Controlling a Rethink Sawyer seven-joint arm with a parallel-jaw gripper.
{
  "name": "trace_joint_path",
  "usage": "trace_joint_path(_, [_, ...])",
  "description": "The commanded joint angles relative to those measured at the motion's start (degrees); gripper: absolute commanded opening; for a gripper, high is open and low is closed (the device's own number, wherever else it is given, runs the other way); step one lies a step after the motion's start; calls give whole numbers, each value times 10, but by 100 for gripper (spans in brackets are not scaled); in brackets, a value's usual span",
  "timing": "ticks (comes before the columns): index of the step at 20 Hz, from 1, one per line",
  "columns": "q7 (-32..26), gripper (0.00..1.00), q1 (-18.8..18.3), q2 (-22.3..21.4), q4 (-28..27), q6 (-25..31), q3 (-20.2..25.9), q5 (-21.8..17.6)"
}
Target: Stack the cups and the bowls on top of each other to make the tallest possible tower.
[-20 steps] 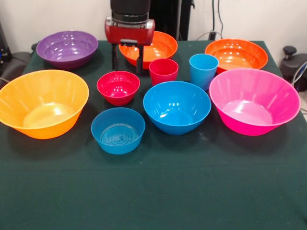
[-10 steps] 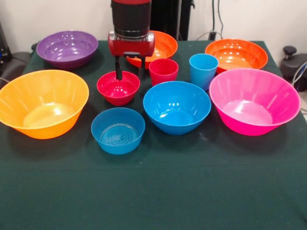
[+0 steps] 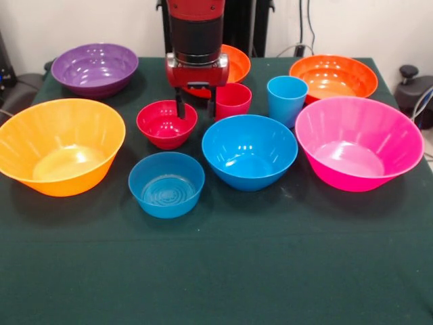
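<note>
The gripper (image 3: pixel 195 108) is held open, one thin black finger inside the shiny round small red bowl (image 3: pixel 166 124) and one beside the smooth red cup (image 3: pixel 231 100), on the green cloth table (image 3: pixel 216 271).

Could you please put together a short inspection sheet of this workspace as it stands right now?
Surface: table under a dark green cloth, front part bare.
Job's things: nothing stacked. Red cup and light blue cup upright, side by side. Small red bowl, small blue bowl, mid blue bowl, purple bowl, two orange bowls, yellow-orange bowl, pink bowl, all open side up.
Clutter: nothing seen.
Grippers: gripper open, low between the small red bowl and the red cup, one finger at that bowl's rim.
Cables: cables on the back wall.
Surroundings: pale wall; dark gear at both side edges.
</note>
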Motion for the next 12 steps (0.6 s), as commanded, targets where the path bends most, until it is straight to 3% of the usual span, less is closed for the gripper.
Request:
trace_joint_path(1, [27,100,21,20,-4,-39,13,-53])
trace_joint_path(12, [51,100,44,77,-17,-83,-42,-83])
